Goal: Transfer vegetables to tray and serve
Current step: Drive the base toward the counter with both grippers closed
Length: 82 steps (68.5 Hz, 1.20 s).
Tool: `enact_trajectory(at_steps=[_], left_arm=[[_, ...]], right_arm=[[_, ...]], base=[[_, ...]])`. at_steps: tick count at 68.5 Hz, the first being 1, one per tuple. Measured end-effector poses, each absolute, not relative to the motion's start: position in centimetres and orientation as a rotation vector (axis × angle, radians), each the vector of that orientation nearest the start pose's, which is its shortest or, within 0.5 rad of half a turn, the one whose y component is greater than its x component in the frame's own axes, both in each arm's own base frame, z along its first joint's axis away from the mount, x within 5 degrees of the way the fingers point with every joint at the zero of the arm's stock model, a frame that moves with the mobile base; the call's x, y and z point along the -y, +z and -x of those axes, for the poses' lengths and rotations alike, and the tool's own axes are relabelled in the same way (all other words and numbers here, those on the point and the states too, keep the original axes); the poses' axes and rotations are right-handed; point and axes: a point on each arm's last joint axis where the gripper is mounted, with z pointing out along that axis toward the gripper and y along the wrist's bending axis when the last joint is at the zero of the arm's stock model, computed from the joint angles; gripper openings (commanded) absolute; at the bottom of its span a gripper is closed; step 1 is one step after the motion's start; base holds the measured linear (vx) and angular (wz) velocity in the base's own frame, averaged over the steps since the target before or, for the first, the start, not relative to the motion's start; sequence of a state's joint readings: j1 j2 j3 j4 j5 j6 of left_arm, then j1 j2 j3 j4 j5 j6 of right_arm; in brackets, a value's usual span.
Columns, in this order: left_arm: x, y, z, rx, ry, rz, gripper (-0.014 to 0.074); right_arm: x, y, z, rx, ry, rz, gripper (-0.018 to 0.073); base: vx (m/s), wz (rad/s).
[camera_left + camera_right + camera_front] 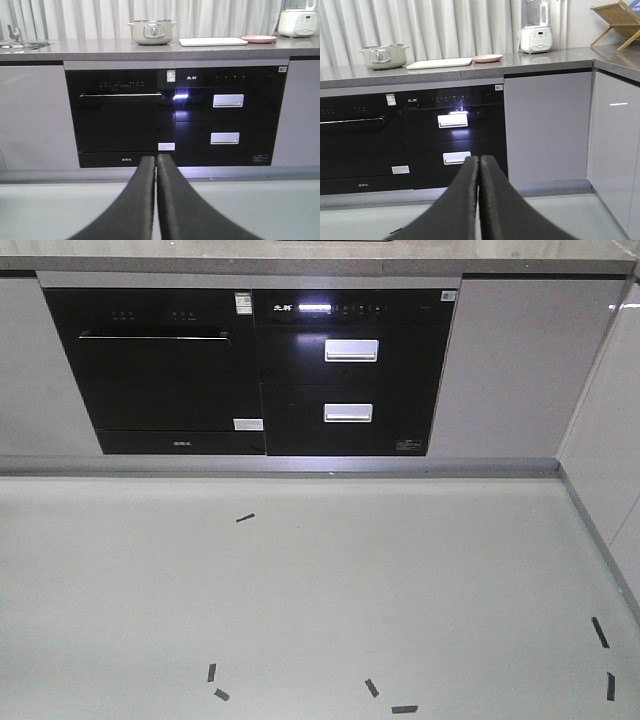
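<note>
Left gripper [156, 159] was seen clenched: both black fingers pressed together along their length, nothing held between them. Right gripper [479, 159] was found the same, fingers closed flat on each other, nothing grasped. Both were held a little above counter height, aimed at the cabinet front and well apart from the counter [100, 49].

Counter, left to right:
- A sink [20, 46] was set at the far left end.
- A pale green pot [152, 31] with its lid on was stood over the oven.
- The tray [213, 41], white and flat, was laid just right of the pot, near the counter's front edge.
- A pink plate [259, 38] was placed just beside the tray's right end. It was seen at a low slant, so whether anything lay on it could not be told.
- A white blender [536, 27] was stood further right, against the curtain [90, 20].
- A wooden rack [617, 20] was set on the side counter at the far right.

Under the counter, left to right: a black oven [120, 120] was fitted, then a black drawer unit [230, 120] with two silver handles and a lit display strip, then a plain grey cabinet door [547, 130].

Short dark tape marks [245, 517] were stuck on the floor, one near the oven and the rest scattered nearer the robot.
</note>
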<state>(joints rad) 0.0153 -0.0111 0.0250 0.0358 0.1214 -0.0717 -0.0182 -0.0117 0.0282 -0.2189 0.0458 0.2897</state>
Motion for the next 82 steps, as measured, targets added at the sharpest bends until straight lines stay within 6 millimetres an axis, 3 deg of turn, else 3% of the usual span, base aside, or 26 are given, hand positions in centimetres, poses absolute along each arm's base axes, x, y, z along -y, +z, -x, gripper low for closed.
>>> enact_trajectory(at_steps=[82], left_arm=[[-0.13,19.43,-5.65,-1.618,-0.013,0.045,-0.0006]], right_arm=[[0.2,20.02,-5.67,-1.543,0.034,-0.077,-0.0003]], base=[[0.1,0.04]])
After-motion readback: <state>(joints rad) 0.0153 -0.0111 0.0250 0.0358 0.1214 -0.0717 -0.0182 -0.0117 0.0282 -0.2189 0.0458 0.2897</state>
